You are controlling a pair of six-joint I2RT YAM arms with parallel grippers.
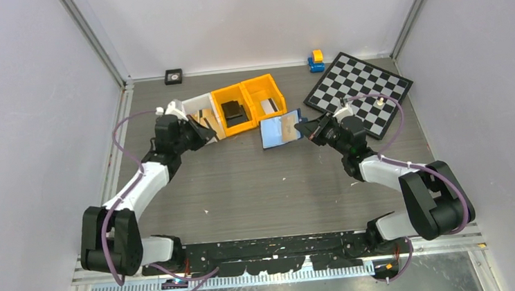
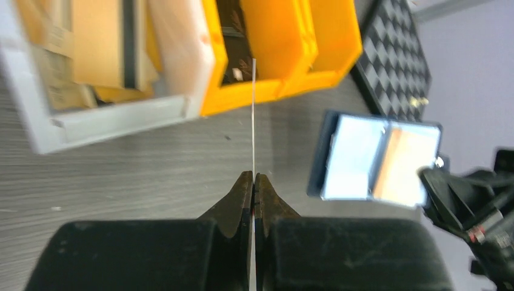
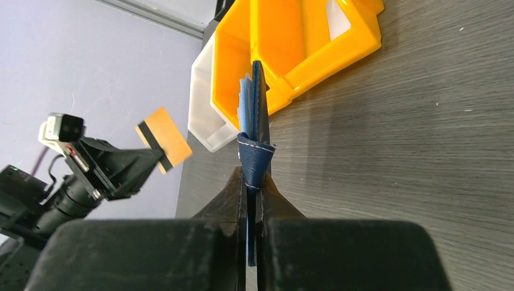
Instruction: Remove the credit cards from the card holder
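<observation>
Left gripper (image 2: 253, 177) pinches the tan card (image 3: 163, 138) jutting ahead; right gripper (image 3: 253, 182) clamps the card holder (image 1: 281, 130); either thin hold may slip.

no legible text, labels, brands or numbers anywhere

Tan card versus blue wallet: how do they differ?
The tan flat card is one thin sheet; the navy-blue folding card holder is thicker, layered with pockets. The card is out, in the left gripper's jaws; the holder is spread open in the right gripper's. Both are pinched by one edge.
</observation>
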